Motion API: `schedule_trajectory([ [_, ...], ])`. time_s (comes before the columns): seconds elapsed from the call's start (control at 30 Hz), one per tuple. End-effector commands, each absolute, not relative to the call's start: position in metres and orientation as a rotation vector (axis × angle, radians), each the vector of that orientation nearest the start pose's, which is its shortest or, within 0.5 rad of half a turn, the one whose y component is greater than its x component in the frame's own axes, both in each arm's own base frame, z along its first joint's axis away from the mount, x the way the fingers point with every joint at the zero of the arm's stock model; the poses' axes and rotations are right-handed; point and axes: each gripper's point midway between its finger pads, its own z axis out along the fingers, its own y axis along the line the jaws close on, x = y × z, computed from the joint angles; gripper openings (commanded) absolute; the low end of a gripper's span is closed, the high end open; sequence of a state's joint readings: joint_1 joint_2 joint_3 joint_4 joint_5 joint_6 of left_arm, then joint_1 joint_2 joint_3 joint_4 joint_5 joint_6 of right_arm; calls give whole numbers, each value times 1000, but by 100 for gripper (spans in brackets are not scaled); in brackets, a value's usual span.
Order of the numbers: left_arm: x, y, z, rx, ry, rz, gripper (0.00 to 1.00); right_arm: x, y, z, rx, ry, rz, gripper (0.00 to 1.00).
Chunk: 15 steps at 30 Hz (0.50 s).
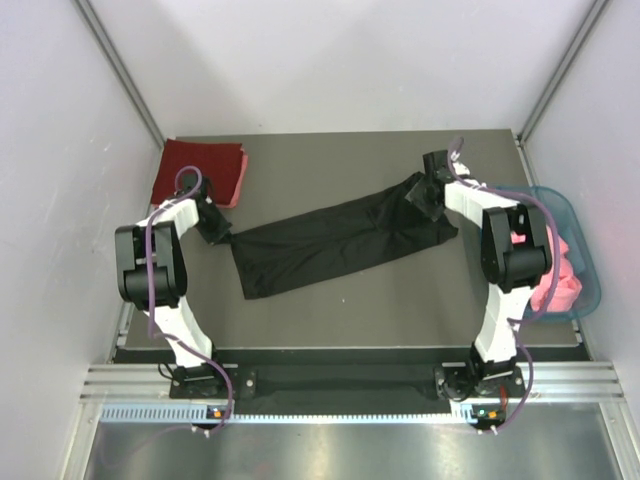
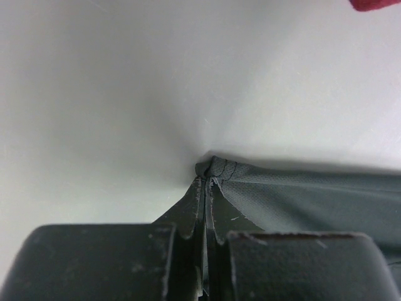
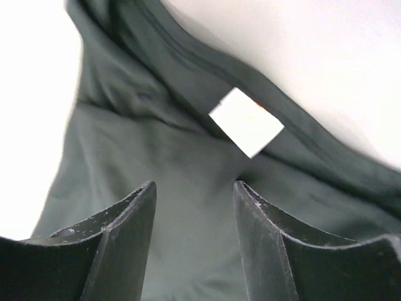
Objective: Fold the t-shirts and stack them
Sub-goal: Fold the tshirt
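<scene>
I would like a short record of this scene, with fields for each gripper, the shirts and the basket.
left gripper: shut on the left end of the black t-shirt
right gripper: open, over its other end, near the white label
black t-shirt: long narrow strip, slanting across the table
dark red t-shirt: folded, far left corner, on a pink t-shirt
basket: at the right table edge, pink cloth inside

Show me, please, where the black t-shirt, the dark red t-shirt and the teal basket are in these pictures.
black t-shirt [image 1: 340,245]: top external view, middle of the stretched-out cloth.
dark red t-shirt [image 1: 200,165]: top external view, centre of its folded top face.
teal basket [image 1: 580,240]: top external view, its right wall.
</scene>
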<state>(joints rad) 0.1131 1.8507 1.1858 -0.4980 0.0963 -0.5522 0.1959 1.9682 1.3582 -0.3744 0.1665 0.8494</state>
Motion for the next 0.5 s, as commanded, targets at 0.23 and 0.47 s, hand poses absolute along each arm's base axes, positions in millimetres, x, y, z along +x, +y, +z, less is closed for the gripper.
schedule_trajectory([
  [0.23, 349, 11, 20, -1004, 2644, -153, 0, 505, 106, 26, 695, 2404, 225, 53],
  [0.47, 338, -1, 25, -1027, 2643, -234, 0, 531, 117, 28, 599, 2393, 279, 53],
])
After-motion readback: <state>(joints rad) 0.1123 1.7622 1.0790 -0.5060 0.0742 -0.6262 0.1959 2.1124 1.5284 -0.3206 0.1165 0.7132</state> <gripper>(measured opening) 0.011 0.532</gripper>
